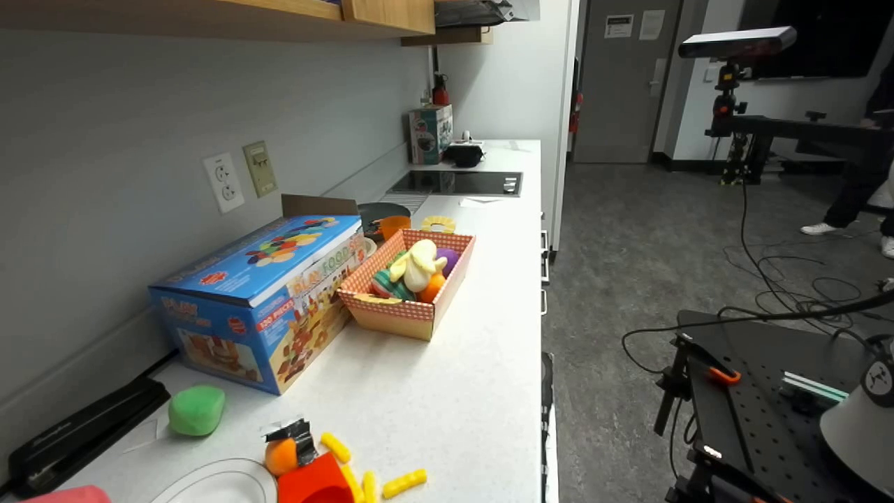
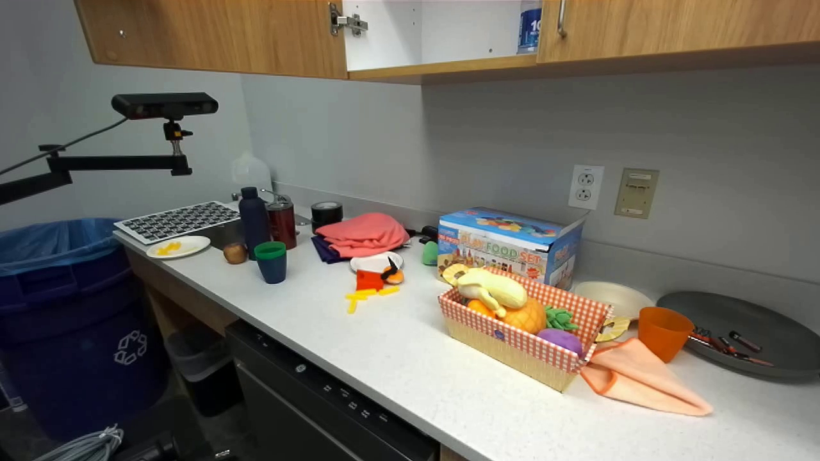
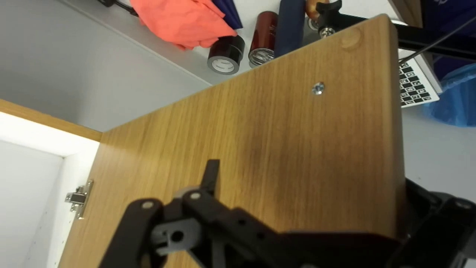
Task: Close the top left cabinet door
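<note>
My gripper (image 3: 312,178) is spread, straddling the open cabinet door (image 3: 275,119). I'd push with the outer finger (image 3: 424,201), arc about the hinge (image 3: 79,199), and clear the inner finger (image 3: 211,176) before it closes.

We log a pale countertop (image 2: 397,358). Directly on it: a blue play-food box (image 2: 496,246); a checked basket (image 2: 506,347) just beside it; a peach cloth (image 2: 647,379) near the basket; a dark round plate (image 2: 781,333); loose yellow sticks (image 1: 405,483); a green lump (image 1: 198,411); a blue cup (image 2: 273,267); a navy bottle (image 2: 254,222), a red tumbler (image 2: 284,224) just beside it.
</note>
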Controlling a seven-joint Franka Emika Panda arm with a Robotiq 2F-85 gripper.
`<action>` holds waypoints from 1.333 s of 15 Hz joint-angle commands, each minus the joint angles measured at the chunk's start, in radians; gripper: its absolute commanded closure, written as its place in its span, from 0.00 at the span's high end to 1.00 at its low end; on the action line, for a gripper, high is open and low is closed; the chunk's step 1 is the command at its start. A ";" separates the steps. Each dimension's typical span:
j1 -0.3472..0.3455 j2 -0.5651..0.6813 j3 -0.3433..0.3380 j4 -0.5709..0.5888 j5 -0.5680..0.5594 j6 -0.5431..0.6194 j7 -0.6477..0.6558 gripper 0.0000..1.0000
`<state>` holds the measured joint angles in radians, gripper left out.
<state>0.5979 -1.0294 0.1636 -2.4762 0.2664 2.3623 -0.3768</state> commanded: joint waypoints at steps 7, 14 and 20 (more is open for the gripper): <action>-0.179 -0.079 -0.087 -0.002 -0.232 -0.110 -0.032 1.00; -0.305 -0.081 -0.155 -0.017 -0.381 -0.079 -0.037 1.00; -0.386 -0.010 -0.164 -0.009 -0.481 0.011 -0.022 1.00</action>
<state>0.2424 -1.0912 -0.0043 -2.4969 -0.1776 2.3166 -0.3933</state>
